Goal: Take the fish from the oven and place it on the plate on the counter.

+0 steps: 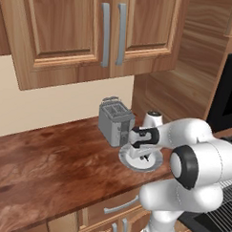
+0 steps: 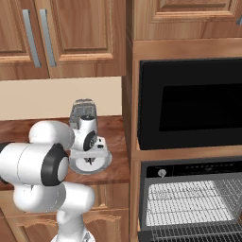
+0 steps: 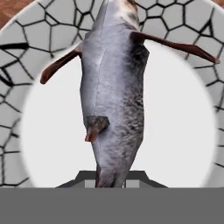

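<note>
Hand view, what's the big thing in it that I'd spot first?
You'd spot the fish first: grey, with thin reddish fins, hanging right over the white middle of the plate, whose rim has a cracked pattern. From the base cameras, the white arm bends over that plate on the reddish-brown counter, beside a grey toaster. To the right, the oven shows its wire racks.

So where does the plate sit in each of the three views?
Left base view: the plate lies right of centre on the counter, in front of the toaster, partly behind the arm.
Right base view: the plate is lower left, below the toaster.
Hand view: its patterned rim rings the fish.
Shared landmark: the toaster.
</note>
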